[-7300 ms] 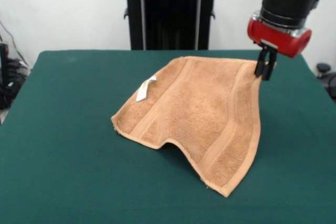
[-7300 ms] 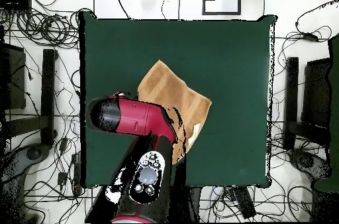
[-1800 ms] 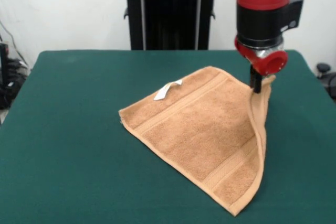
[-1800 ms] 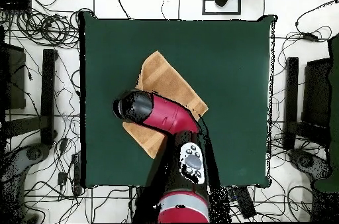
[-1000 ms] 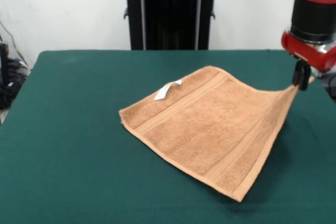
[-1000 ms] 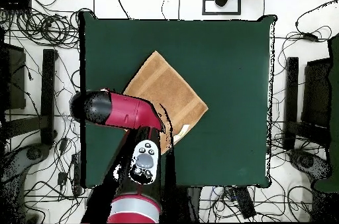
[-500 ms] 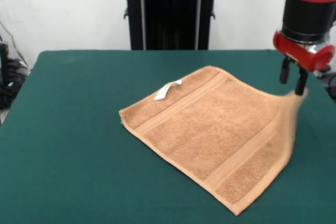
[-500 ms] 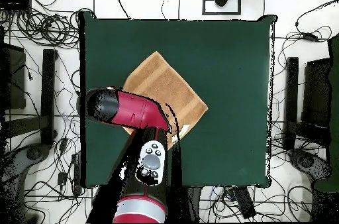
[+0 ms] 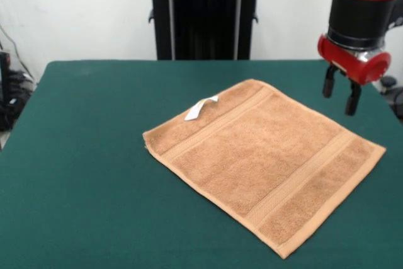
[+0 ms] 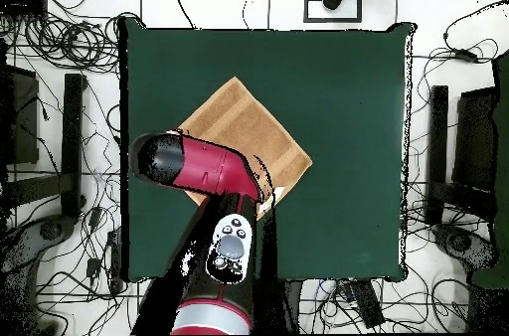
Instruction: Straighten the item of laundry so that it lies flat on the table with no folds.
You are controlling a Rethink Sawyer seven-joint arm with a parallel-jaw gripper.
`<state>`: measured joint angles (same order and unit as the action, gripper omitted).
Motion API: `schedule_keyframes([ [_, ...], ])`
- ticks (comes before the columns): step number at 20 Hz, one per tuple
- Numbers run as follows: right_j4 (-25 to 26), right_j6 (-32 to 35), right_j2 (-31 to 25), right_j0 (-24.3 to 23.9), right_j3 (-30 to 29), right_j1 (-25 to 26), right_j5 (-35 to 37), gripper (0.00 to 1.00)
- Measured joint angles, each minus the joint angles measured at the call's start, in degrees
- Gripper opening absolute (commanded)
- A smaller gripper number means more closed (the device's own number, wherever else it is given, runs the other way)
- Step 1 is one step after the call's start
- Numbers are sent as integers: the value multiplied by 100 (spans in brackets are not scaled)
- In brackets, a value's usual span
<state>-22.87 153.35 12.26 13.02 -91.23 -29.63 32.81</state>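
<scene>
The orange-tan terry towel [image 9: 263, 155] lies spread flat on the dark green table [image 9: 82, 174], turned like a diamond, with band stripes near two edges and a small white tag [image 9: 201, 107] at its far left edge. No folds show on it. My gripper [image 9: 340, 94] hangs open and empty above the towel's right corner, clear of the cloth. In the overhead view the towel [image 10: 249, 125] sits left of the table's [image 10: 348, 103] middle, and my red arm [image 10: 199, 165] covers its lower left part and the gripper.
The black pedestal [image 9: 204, 14] stands at the table's far edge. Cables and stands [image 10: 60, 153] lie on the floor around the table in the overhead view. The towel's right corner [image 9: 381, 149] lies close to the table's right edge.
The gripper let go of the towel's right corner, which dropped flat onto the table. The gripper opened and drew back to the left.
</scene>
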Motion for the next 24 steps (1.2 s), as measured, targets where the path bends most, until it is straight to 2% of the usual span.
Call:
schedule_keyframes([
  [13,7,0,119,8,-17,-14,0,100],
  [24,30,0,182,-213,-151,-80,-1,100],
])
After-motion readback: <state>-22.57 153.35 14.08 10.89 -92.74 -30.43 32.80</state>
